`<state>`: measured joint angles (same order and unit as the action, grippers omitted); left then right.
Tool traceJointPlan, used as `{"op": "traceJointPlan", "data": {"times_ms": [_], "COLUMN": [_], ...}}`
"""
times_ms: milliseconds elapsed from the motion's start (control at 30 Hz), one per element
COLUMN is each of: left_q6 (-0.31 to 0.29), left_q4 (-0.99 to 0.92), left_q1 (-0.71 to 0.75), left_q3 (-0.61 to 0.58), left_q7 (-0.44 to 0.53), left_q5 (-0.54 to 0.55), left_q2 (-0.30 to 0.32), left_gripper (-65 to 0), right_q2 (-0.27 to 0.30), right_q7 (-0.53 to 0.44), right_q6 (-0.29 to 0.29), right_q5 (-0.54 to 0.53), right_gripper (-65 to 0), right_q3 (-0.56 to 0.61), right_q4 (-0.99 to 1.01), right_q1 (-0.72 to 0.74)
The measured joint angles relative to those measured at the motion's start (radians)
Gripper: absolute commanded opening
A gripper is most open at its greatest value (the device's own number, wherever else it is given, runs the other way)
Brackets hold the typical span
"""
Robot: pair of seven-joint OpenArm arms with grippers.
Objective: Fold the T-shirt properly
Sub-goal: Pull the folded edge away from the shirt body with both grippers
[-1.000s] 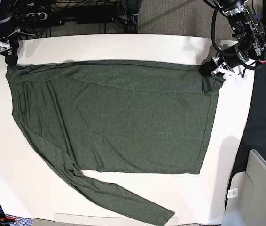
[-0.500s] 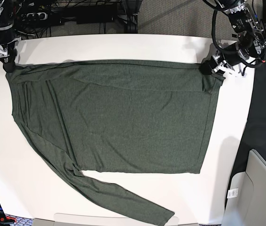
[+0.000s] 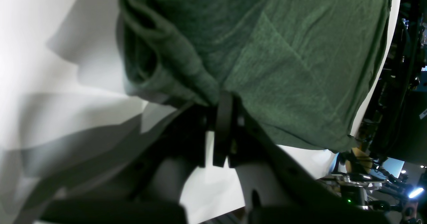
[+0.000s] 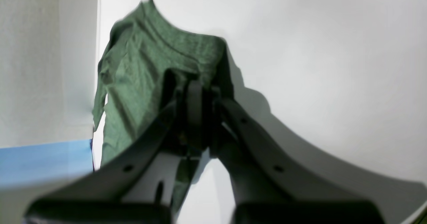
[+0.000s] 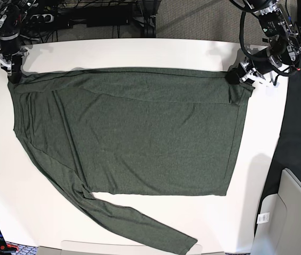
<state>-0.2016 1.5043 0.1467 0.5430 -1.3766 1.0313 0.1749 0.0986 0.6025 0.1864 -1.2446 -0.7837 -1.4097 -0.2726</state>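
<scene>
The dark olive-green T-shirt lies spread flat on the white table, with one long sleeve trailing toward the front edge. My left gripper is at the shirt's far right corner. In the left wrist view this gripper is shut on a bunched fold of the T-shirt. My right gripper is at the far left corner. The right wrist view shows it shut on the T-shirt, which rises slightly around the fingers.
A black cloth hangs along the table's right side. A grey box with a white label sits at the lower right. Cables and a power strip lie behind the table's far edge.
My right gripper has come down onto the shirt's far left corner and shut on it. The left gripper has kept its grip at the far right corner without moving.
</scene>
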Motion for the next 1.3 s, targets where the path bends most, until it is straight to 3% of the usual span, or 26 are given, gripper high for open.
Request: {"op": "traceJointPlan", "data": {"times_ms": [233,633,800,1300], "left_q6": [0.001,0.006,-0.005,0.0], "left_q4": [0.054,0.133,0.137,0.205], "left_q1": [0.051,0.145,0.188,0.222], "left_q3": [0.0,0.0,0.003,0.004], "left_q7": [0.003,0.0,0.003,-0.008], "left_q5": [-0.003,-0.008,0.005,-0.018], "left_q2": [0.01,0.017,0.045,0.043], "left_gripper": [-64.9,-65.0,-65.0,-64.9], "right_q2": [0.003,0.066,0.068,0.067], "right_q7": [0.006,0.011,0.026,0.026], "right_q6": [0.012,0.011,-0.005,-0.005], "right_q5": [-0.086,-0.183,-0.169,-0.17], "right_gripper": [-64.7,-64.7,-64.7,-64.4], "right_q3": [-0.001,-0.003,-0.003,-0.003], "right_q4": [-0.008,-0.017,-0.084,-0.096], "right_q1": [-0.075,-0.185,-0.241,-0.248]}}
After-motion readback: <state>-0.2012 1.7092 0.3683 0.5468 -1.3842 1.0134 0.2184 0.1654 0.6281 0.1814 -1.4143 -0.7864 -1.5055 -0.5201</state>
